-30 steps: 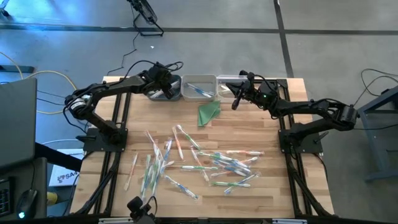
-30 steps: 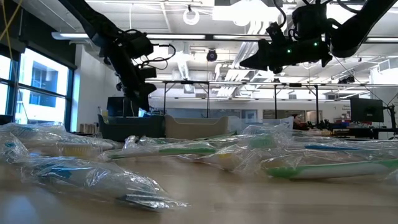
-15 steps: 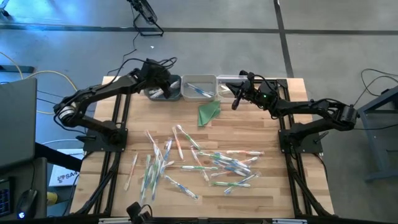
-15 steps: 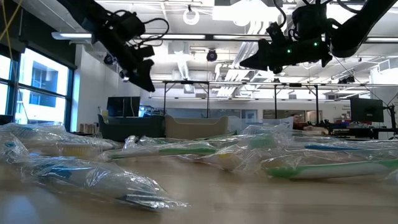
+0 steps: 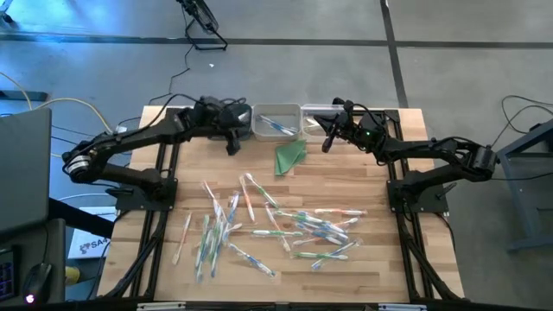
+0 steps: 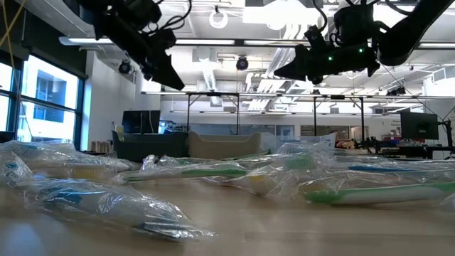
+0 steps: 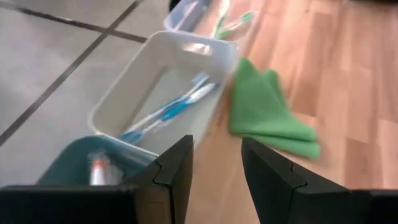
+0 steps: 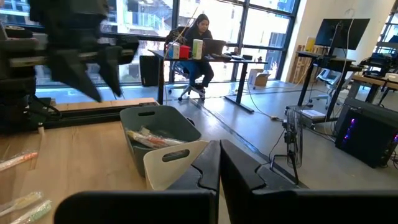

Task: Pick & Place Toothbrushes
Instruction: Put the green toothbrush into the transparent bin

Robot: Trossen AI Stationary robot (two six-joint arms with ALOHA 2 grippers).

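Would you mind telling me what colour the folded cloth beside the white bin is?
The folded cloth is green, clearest in the left wrist view.

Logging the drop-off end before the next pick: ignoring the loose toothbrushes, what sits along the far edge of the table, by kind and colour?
Teal bin: 1
White bin: 1
Clear bin: 1
Green cloth: 1
Total: 4
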